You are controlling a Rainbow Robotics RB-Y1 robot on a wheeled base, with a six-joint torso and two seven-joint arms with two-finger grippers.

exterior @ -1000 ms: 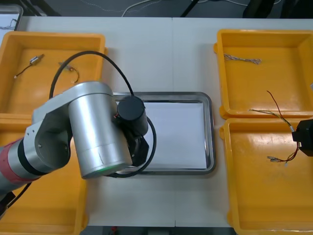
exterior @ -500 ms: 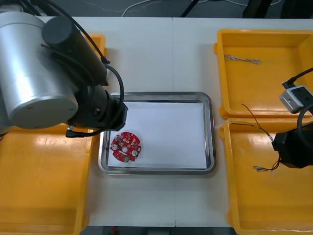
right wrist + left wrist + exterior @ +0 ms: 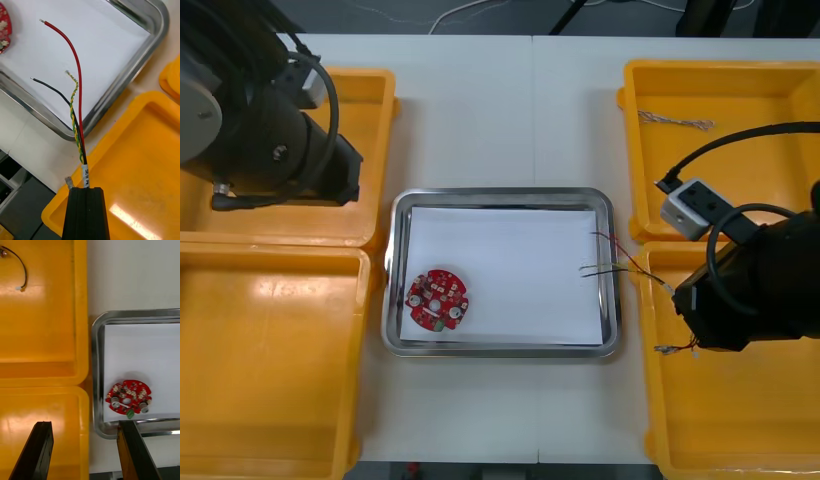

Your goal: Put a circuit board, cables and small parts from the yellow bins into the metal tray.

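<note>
Left of the metal tray (image 3: 500,192), the left gripper (image 3: 84,450) hangs spread and empty. Beside the tray's right rim, the right gripper (image 3: 86,193) clamps the red and yellow cable (image 3: 77,116), ends over it, likely for release. The circuit board (image 3: 439,298) lies inside.

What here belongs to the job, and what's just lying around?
Job: metal tray; circuit board in it; red and yellow cable in right tool; twisted cable; black cable; yellow bins; left tool, open over left bins.
Lying about: cords beyond the table.
</note>
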